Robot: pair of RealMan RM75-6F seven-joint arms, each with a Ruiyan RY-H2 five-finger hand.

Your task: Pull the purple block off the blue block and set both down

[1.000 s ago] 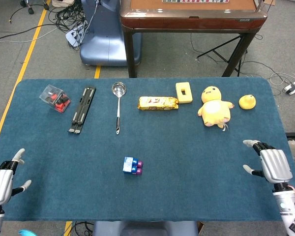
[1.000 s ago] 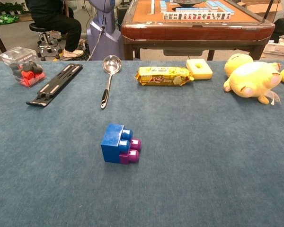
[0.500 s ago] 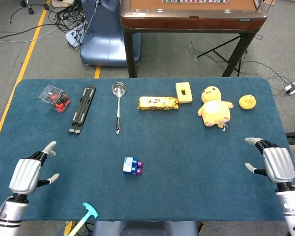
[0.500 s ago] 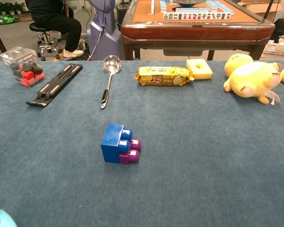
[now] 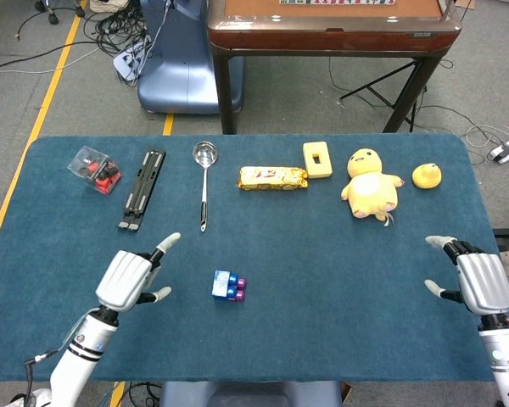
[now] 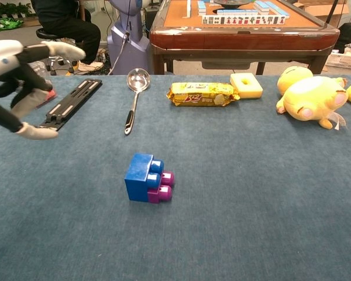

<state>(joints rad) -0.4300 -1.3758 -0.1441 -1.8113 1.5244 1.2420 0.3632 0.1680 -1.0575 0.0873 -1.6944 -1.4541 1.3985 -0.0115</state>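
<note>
Centrally on my worktop (image 5: 339, 288), purple block (image 6: 164, 186) joined to blue block (image 6: 139, 177) — my left hand (image 5: 129, 278) and right hand (image 5: 478, 282) both spread, holding nothing.

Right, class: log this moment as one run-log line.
stage: approach | left hand: open, near blocks | right hand: open, table's right edge | purple block: joined to blue block, untouched
</note>
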